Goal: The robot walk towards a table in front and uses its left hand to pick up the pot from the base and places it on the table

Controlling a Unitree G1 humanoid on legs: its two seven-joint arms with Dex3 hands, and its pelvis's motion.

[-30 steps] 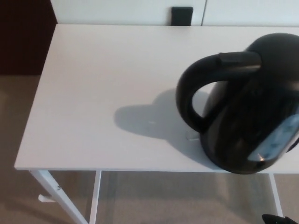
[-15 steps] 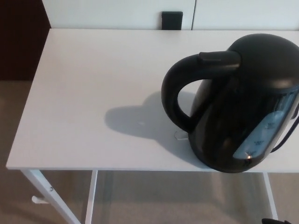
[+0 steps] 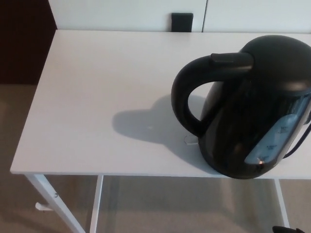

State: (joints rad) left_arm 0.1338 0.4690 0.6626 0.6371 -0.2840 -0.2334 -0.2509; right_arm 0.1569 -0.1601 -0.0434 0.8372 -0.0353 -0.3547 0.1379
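Bright light from the right, soft pot shadow leftward on the white table, mild blur.

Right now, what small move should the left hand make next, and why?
Probably bring the left hand up toward the handle: the pot stands on the table, handle facing the robot's left, and no hand is near it.

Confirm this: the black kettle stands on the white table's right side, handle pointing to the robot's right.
Wrong on the handle. The head view shows the black kettle on the white table's right side, handle pointing to the robot's left.
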